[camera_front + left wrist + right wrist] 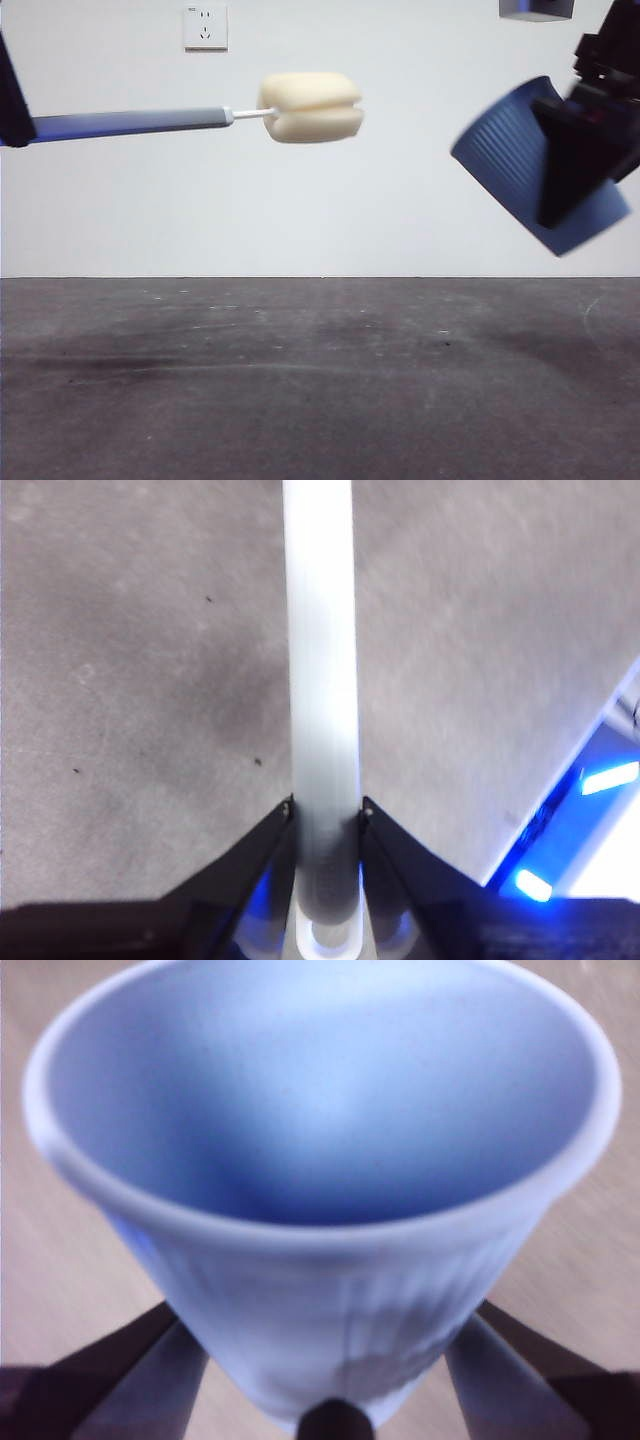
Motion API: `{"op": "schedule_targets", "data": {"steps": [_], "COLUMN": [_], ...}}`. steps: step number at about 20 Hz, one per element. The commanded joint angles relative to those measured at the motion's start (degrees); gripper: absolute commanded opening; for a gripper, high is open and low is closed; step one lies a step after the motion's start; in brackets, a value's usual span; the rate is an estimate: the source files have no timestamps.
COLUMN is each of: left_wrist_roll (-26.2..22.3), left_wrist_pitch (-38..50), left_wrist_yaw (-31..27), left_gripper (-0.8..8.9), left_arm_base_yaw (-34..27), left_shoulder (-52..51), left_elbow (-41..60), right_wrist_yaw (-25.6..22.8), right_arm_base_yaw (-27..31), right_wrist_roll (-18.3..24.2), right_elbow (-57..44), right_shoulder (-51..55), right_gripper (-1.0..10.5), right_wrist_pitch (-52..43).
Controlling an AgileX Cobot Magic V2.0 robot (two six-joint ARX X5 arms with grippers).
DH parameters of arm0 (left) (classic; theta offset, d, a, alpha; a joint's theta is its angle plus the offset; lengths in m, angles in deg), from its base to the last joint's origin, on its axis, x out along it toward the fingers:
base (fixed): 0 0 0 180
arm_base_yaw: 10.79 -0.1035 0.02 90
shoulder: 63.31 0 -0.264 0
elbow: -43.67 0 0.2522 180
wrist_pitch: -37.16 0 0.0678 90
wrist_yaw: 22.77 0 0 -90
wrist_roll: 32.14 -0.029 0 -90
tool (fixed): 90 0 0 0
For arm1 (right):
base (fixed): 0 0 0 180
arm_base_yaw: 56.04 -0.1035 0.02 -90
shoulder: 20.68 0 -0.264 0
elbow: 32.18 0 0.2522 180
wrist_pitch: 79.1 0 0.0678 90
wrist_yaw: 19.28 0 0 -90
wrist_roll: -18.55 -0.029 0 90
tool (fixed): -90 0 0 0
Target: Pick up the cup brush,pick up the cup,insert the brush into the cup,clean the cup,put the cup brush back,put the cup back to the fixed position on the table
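My left gripper (325,815) is shut on the grey handle of the cup brush (320,680). In the front view the cup brush (310,107) reaches in level from the left, high above the table (320,380), with its cream-yellow sponge head pointing right. My right gripper (320,1360) is shut on the blue ribbed cup (320,1160). In the front view the cup (510,160) hangs tilted at the upper right, held by the right gripper (585,150). A wide gap lies between the sponge and the cup.
A white wall socket (205,27) sits on the pale back wall. A dark object (537,10) shows at the top right edge. In the left wrist view a blue-lit edge (590,820) lies past the table.
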Motion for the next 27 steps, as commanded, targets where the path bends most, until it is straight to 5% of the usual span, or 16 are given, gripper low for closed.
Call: {"op": "schedule_targets", "data": {"steps": [1,8,18,27], "left_wrist_roll": [-4.5,-7.85,-7.34,-7.1], "left_wrist_pitch": [-0.68,-2.43,-3.54,-5.97], "left_wrist_yaw": [-0.11,-0.83,-1.73,-1.79], "left_gripper": [-0.09,-0.09,-0.09,-0.09], "left_arm_base_yaw": [0.24,3.93,8.44,9.57], "left_shoulder": [-0.15,0.15,4.33,10.73], "left_elbow": [-0.07,-0.09,-0.85,-2.82], "right_wrist_yaw": [-4.9,-15.06,-24.02,-28.3], "right_arm_base_yaw": [-1.33,-6.54,-14.49,-20.24], "right_wrist_roll": [5.73,21.31,35.67,40.0], "right_elbow": [0.24,0.28,0.31,0.31], "right_shoulder": [-0.2,-0.33,-2.27,-6.45], "right_gripper": [-0.2,-0.2,-0.2,-0.2], "right_wrist_pitch": [1.51,1.36,-3.26,-6.34]}}
